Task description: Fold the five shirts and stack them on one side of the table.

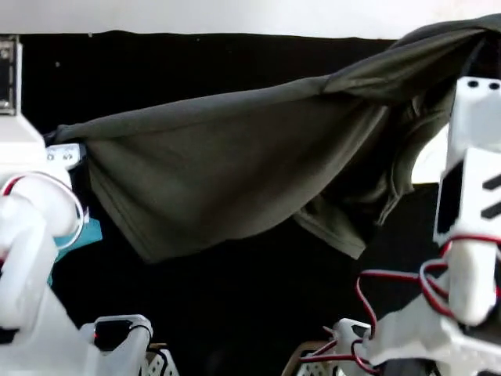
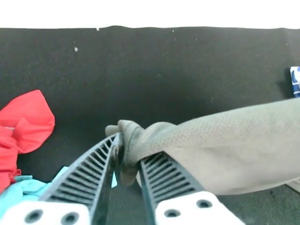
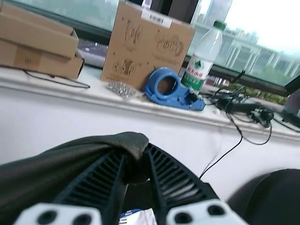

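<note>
An olive-green shirt point(image 1: 227, 168) hangs stretched in the air between both arms over the black table point(image 1: 235, 313). My left gripper point(image 2: 127, 152) is shut on a bunched corner of the shirt point(image 2: 220, 145), seen at the left in the high view point(image 1: 66, 153). The right gripper point(image 3: 136, 161) is shut on another edge of the shirt point(image 3: 56, 168), raised high at the right of the high view point(image 1: 470, 63). A red shirt point(image 2: 21, 129) and a teal shirt point(image 2: 23, 192) lie on the table below the left gripper; the teal shirt point(image 1: 82, 235) also peeks out beside the left arm.
A blue-and-white patterned cloth point(image 2: 295, 80) lies at the table's edge. Behind the table a white ledge point(image 3: 70, 98) carries cardboard boxes point(image 3: 150, 42), a blue tape dispenser point(image 3: 171, 89), a plastic bottle point(image 3: 201, 58) and cables.
</note>
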Tool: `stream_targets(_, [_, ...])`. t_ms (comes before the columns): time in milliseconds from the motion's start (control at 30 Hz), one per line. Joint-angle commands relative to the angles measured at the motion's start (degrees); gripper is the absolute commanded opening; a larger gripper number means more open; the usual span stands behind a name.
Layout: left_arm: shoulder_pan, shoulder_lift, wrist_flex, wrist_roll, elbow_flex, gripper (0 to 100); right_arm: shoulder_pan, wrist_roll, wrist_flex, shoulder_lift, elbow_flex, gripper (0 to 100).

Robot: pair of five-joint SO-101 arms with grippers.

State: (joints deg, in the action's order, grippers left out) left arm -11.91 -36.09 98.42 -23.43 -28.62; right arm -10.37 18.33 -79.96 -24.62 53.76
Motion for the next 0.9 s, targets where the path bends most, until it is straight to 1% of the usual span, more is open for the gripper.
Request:
stream_targets(0, [-0.66, -2.68, 0.00, -0.53, -1.45, 1, -1.27, -0.18, -0.13, -4.00, 2.07, 0.5])
stream_targets(300, [-0.66, -12.26, 0.00, -0.44, -1.36, 1, -1.36, -0.09, -0.04, -13.32, 1.71, 0.5])
stream_targets(500, [-0.66, -13.58, 0.00, -0.44, -1.36, 1, -1.10, -0.09, 0.22, -14.11, 1.54, 0.5])
stream_targets(633, [-0.66, -11.82, -0.70, -0.62, 1.27, 1, -0.92, -0.35, 0.66, -8.48, 1.54, 0.5])
stream_targets(700, [-0.66, -8.92, -2.46, -2.02, 4.53, 1, 1.10, -0.26, 1.71, -3.82, 1.54, 0.5])
stream_targets(800, [-2.77, -2.68, -6.59, -3.69, 9.45, 1, 3.74, -0.18, 3.12, 4.26, 1.54, 0.5])
stream_targets(867, [-4.44, 2.59, -11.08, -3.69, 11.74, 1, 4.97, -0.18, 5.05, 10.68, 1.54, 0.5])
